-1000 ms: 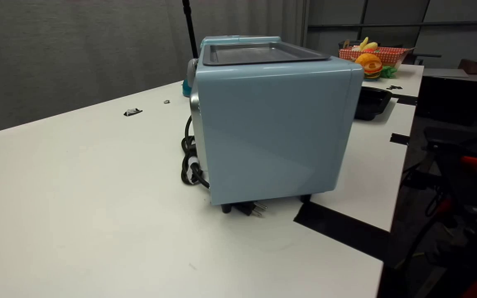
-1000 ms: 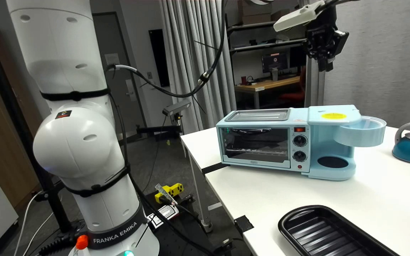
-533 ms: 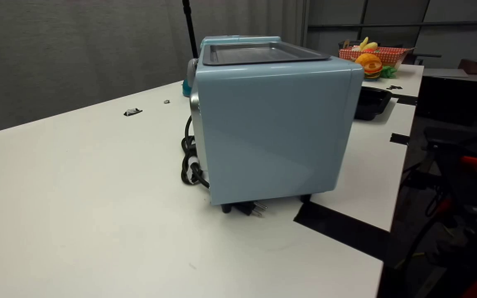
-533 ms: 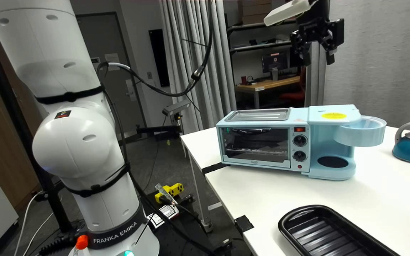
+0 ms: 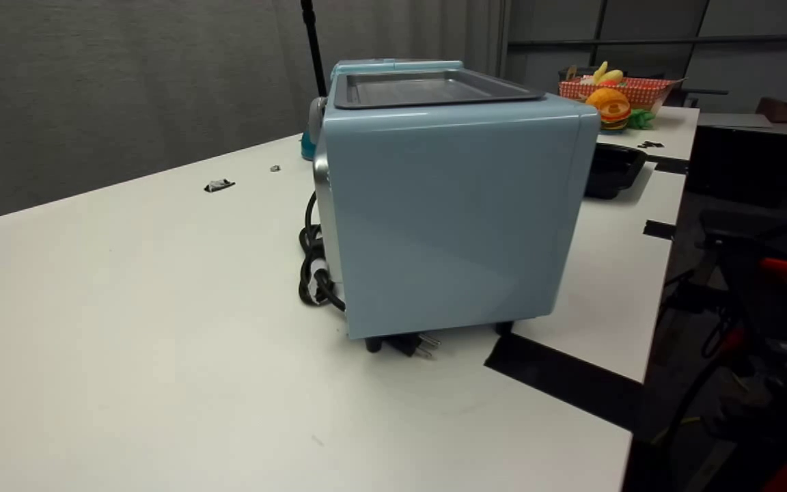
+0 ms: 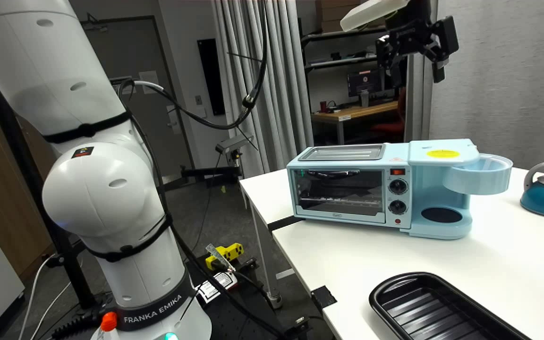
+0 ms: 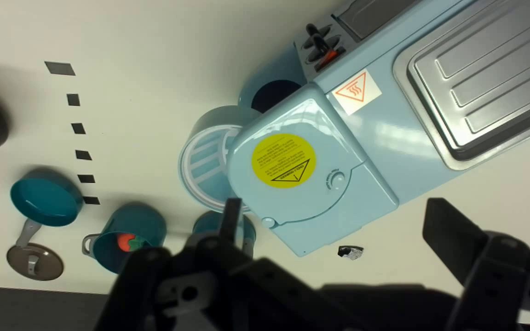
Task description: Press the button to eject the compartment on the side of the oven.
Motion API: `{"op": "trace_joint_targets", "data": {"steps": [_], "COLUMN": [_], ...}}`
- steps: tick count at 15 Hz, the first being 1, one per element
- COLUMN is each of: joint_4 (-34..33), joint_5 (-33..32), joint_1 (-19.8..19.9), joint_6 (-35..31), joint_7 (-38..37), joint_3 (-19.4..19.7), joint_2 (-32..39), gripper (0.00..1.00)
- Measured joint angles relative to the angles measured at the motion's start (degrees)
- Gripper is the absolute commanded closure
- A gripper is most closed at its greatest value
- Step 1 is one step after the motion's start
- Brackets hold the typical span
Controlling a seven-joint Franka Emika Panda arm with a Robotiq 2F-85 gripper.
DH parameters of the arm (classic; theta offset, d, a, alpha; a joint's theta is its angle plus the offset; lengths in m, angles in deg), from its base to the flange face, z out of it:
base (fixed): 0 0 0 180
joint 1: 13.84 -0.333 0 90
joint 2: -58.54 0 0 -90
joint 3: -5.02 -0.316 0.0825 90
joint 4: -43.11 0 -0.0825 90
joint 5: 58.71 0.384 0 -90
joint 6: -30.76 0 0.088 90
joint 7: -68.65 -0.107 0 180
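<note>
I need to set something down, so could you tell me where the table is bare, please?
In exterior views, the table is bare between the oven and black tray, and broadly between the black cord and the grey curtain, barring two scraps. The wrist view shows crowding where a lid, teal pan and teal pot cluster.

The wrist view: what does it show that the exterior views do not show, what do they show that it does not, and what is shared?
Only the wrist view shows the teal pan, the brown lid, and the teal pot with a red-and-green item inside.

Only exterior views show the arm's white body, the yellow power strip and the plug beneath the oven.

Shared by all: the oven, the metal tray on its top and the white table. The gripper, open, shows in the wrist view and in an exterior view.
</note>
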Motion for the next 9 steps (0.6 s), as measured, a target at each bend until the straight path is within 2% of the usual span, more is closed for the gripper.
{"op": "trace_joint_targets", "data": {"steps": [9], "joint_4": [1.18], "joint_5": [0.00], "joint_1": [0.00], "joint_6": [0.00], "joint_7": [0.23], "joint_3": [0.14], "joint_2": [-1.09], "gripper": [0.00]}}
